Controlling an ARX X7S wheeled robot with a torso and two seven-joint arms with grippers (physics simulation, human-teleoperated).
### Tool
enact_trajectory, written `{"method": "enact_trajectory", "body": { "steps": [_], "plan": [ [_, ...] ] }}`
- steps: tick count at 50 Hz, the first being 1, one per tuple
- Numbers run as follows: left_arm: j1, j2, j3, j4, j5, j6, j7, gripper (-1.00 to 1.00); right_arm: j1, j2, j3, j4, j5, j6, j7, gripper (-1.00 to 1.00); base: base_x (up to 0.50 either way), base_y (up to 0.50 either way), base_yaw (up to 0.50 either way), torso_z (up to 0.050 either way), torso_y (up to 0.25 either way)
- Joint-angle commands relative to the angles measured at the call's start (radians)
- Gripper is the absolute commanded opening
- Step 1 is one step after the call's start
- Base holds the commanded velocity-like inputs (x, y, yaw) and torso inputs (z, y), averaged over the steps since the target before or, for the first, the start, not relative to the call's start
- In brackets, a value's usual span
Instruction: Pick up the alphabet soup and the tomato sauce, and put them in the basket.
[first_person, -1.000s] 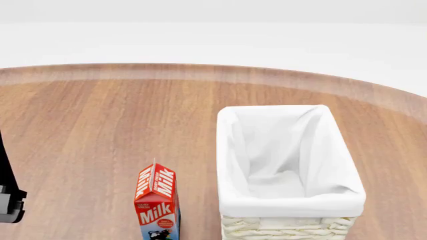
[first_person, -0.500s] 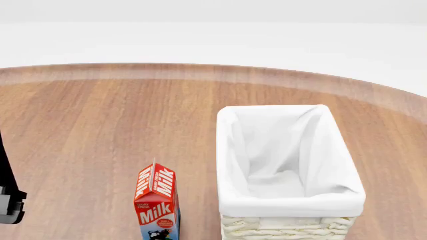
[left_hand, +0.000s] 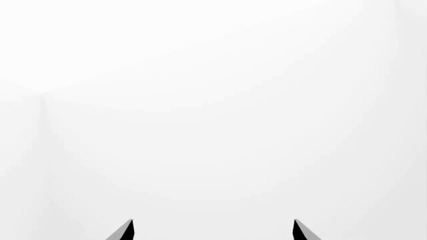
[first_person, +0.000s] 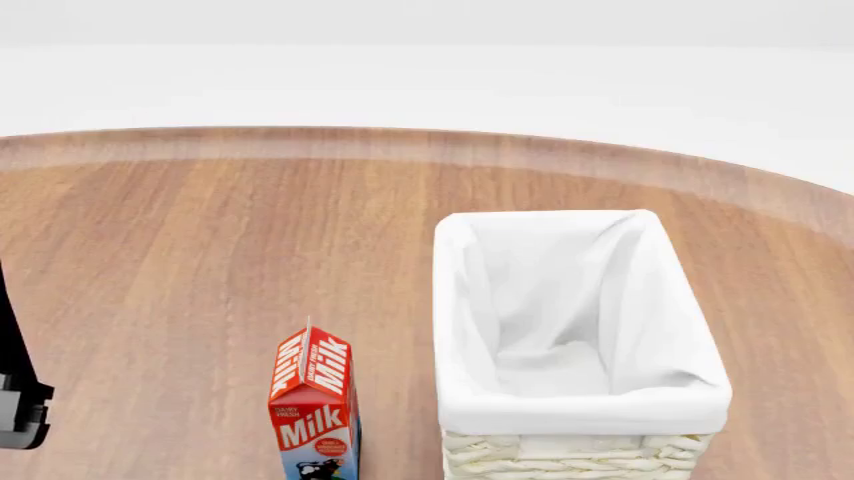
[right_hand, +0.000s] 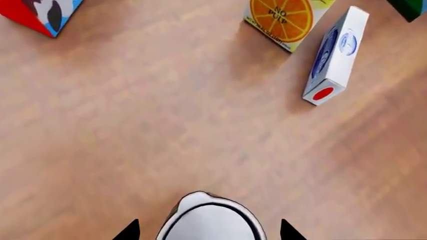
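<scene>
The task was barely begun, judging by how things lay: neither can had reached the basket, and both picks and both drops were left.

The left gripper (left_hand: 213, 231) faced blank white, its jaws spread with nothing between them. In the head view only a dark part of the left arm (first_person: 19, 405) showed at the edge of the table (first_person: 200, 250). A milk carton (first_person: 314, 405) stood upright just left of the basket (first_person: 582, 395). The basket's lining was bare as far as could be seen, though its near wall hid part of the floor. Neither the soup nor the sauce showed in the head view.

The right gripper (right_hand: 207, 231) hung over a can (right_hand: 211, 219) seen from above by its pale top. Its jaws were released, one tip on each side and clear of the can's rim. The label was hidden, so whether it was soup or sauce could not be told.

Beyond that can lay a stretch of bare wood. Farther off were the milk's corner, an orange juice carton (right_hand: 287, 20), a white and blue box (right_hand: 335, 57) and a dark green corner (right_hand: 410, 7). None crowded the can. The milk beside the basket looked like the one thing that a carry from the left might clip.
</scene>
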Motion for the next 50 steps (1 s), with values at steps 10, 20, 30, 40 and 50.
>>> {"method": "enact_trajectory", "body": {
  "steps": [10, 20, 30, 40, 50],
  "plan": [
    [-0.008, 0.0, 0.006, 0.0, 0.006, -0.005, 0.001, 1.0, -0.011, -0.009, -0.006, 0.057, -0.017, -0.033, -0.024, 1.0, 0.0, 0.0, 0.0, 0.0, 0.0],
    [-0.005, 0.0, 0.009, 0.0, 0.006, -0.004, -0.002, 1.0, -0.019, -0.015, -0.009, 0.085, -0.024, -0.049, -0.035, 1.0, 0.0, 0.0, 0.0, 0.0, 0.0],
    [-0.006, 0.0, 0.008, 0.0, 0.005, -0.006, -0.001, 1.0, -0.025, -0.022, -0.01, 0.113, -0.03, -0.063, -0.045, 1.0, 0.0, 0.0, 0.0, 0.0, 0.0],
    [-0.002, 0.0, 0.003, 0.0, 0.002, -0.002, 0.0, 1.0, -0.011, -0.007, 0.0, 0.083, -0.036, -0.061, -0.021, -1.0, 0.0, 0.0, 0.0, 0.0, 0.0],
    [-0.007, 0.0, 0.007, 0.0, 0.005, -0.005, 0.001, 1.0, 0.072, 0.039, 0.07, -0.026, 0.031, 0.01, 0.025, -1.0, 0.0, 0.0, 0.0, 0.0, 0.0]
  ]
}}
